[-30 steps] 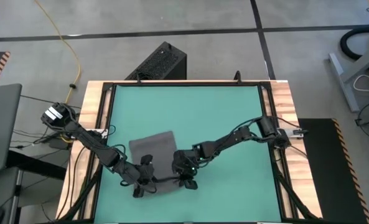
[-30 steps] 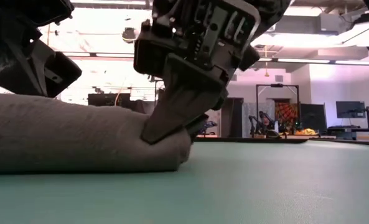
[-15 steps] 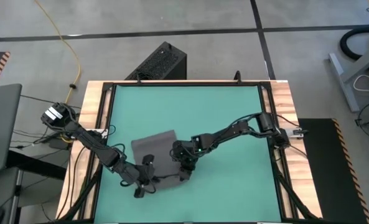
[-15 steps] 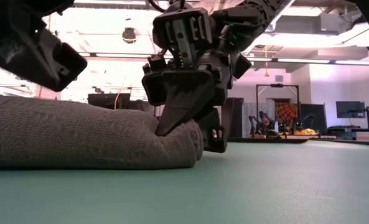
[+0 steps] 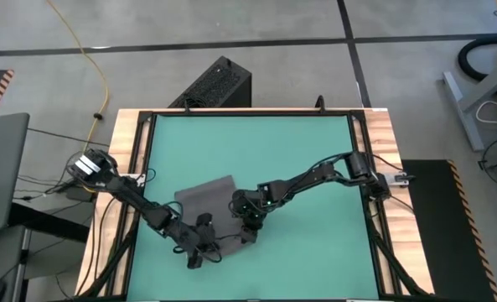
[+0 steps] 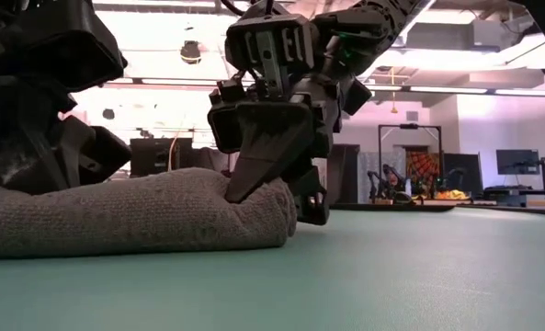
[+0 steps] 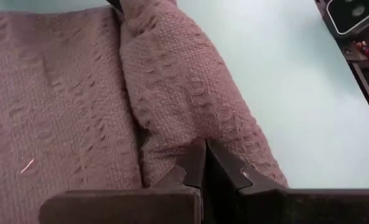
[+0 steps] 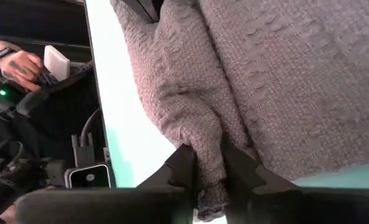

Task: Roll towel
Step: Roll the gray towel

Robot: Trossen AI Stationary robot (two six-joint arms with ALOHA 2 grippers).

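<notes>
Towel (image 5: 204, 204) at table's 7 o'clock, soft, limp, light, likely to spring loose unless gripped on the rolled lip: right gripper (image 8: 209, 163) pinches it; left gripper (image 7: 204, 163) closed there.

One towel (image 5: 204, 201) on one green table (image 5: 298, 151). Two grippers: left gripper (image 5: 203, 249), right gripper (image 5: 246, 228). One hand (image 8: 13, 61).
</notes>
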